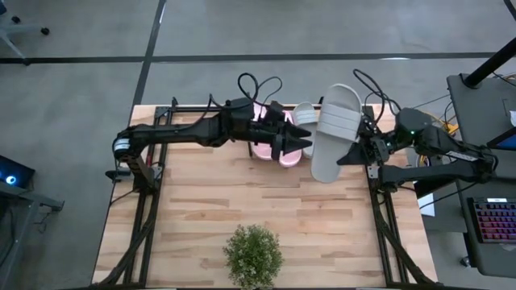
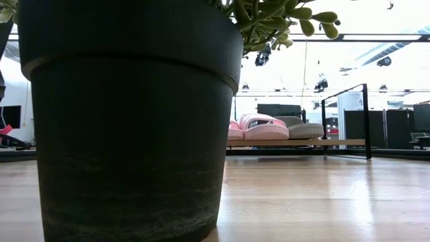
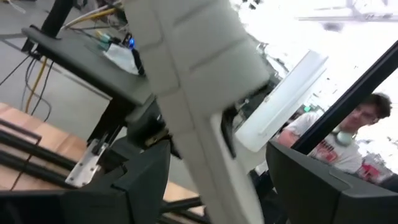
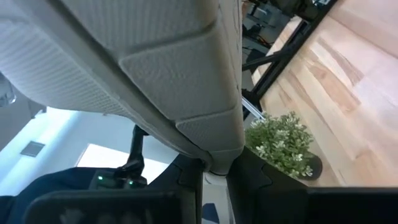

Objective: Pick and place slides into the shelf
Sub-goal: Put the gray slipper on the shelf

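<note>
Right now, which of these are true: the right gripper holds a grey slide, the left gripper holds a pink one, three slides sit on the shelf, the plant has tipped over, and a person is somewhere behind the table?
1. The right gripper holds a grey slide. True.
2. The left gripper holds a pink slide. False: it is open and empty, over the pink pair on the shelf.
3. Three slides sit on the shelf. True: two pink, and another grey slide.
4. The potted plant has tipped over. False: it stands upright.
5. A person is behind the table. True.
</note>
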Available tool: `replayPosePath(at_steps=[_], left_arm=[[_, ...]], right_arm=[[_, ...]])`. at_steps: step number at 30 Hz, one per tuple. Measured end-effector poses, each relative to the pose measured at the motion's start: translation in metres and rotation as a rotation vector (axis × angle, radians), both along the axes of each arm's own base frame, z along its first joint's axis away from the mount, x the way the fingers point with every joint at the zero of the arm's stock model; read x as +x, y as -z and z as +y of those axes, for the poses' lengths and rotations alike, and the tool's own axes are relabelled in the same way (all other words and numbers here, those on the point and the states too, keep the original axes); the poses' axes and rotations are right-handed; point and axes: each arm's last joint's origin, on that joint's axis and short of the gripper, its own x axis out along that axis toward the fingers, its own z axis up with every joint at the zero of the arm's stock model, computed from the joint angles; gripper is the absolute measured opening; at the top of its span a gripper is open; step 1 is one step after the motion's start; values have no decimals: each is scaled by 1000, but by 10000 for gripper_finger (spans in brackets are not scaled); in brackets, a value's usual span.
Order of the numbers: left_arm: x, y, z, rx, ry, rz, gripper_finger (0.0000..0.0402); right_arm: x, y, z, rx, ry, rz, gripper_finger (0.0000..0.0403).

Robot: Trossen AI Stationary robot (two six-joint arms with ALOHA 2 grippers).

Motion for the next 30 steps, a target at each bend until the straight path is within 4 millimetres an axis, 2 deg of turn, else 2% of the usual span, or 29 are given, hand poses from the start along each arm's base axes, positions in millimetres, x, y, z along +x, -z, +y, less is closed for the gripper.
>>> replayPosePath(at_steps=[24,27,30], left_arm=[[17,15,2,-90,20,-3,250],[20,18,3,-92,25,6,235],[20,17,2,-98,35,0,196]], right_arm=[[30,6,-3,-9,-66,25,37],[34,5,-3,-14,-71,1,37],[36,4,-3,-15,-78,-6,37]])
